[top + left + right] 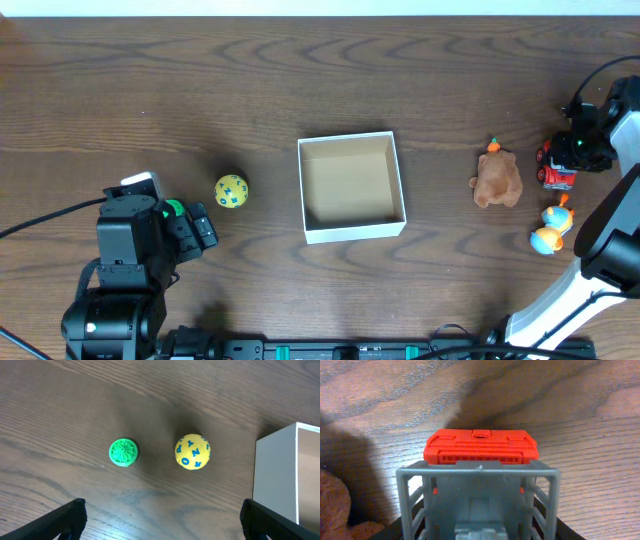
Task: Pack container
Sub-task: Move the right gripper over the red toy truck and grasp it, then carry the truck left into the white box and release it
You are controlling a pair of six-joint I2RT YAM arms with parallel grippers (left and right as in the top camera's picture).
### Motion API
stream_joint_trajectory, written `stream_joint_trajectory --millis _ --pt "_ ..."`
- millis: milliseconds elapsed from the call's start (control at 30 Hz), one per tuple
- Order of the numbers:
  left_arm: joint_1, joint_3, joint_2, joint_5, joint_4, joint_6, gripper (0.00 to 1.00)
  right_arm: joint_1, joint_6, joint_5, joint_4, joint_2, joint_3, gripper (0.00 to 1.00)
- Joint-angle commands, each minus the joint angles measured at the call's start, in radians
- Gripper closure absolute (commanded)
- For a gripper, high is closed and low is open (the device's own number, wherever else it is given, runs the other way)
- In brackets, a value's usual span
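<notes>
Big dark wood table [200,80] fills the whole overhead view. The container [355,234] sits dead centre of frame, open top, tan inside, and afaict nothing's in it. So packing is basically at zero imo.

Right claw [572,152] is at the right edge, a bit above the middle, parked right over the red and grey toy truck [480,445]. Its wrist cam has the truck in the lower middle, w/ dark finger edges just peeking in at the bottom corners. Can't tell if it's actually squeezing the truck or only sitting around it.

Left claw [162,515] is lower left in the overhead. In its own cam the fingers sit at the two bottom corners, spread wide, nothing btw them.

Toys out on the table, none touching the box:
- brown plush [497,182], right of centre
- the truck, far right
- orange/blue duck-ish toy [551,228], lower right
- yellow ball w/ blue letters [192,451], near the box's left side
- small green round toy [123,452], left of the ball

So five things left to go in, and the truck looks like the first pick.
</notes>
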Motion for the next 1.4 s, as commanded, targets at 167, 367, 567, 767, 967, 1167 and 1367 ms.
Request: stream_joint_trajectory --millis 167,367,567,767,967,1167,1367 --pt "0.005 0.023 0.001 -0.001 -0.002 -0.009 0.02 -0.006 0.018 -0.006 0.0 -0.014 0.007 0.52" --pt "0.005 0.023 0.001 -0.001 -0.002 -0.009 0.02 -0.006 0.027 -0.006 0.002 -0.026 0.007 0.6" --pt "0.005 0.023 0.001 -0.001 -0.002 -0.009 0.02 -0.005 0.038 -0.006 0.007 -0.079 0.012 0.67" --pt "0.005 0.023 0.001 -0.001 -0.002 -0.009 0.02 -0.004 0.084 -0.007 0.003 -0.167 0.012 0.75" --pt "0.005 0.023 0.001 -0.001 -0.002 -0.009 0.02 0.031 0.16 -0.007 -0.002 -0.311 0.012 0.83" --pt "0.005 0.023 0.001 -0.001 -0.002 -0.009 0.02 0.144 0.215 -0.006 -0.043 -0.507 0.012 0.95" --pt "0.005 0.023 0.001 -0.001 -0.002 -0.009 0.02 0.379 0.306 -0.007 -0.085 -0.65 0.012 0.99"
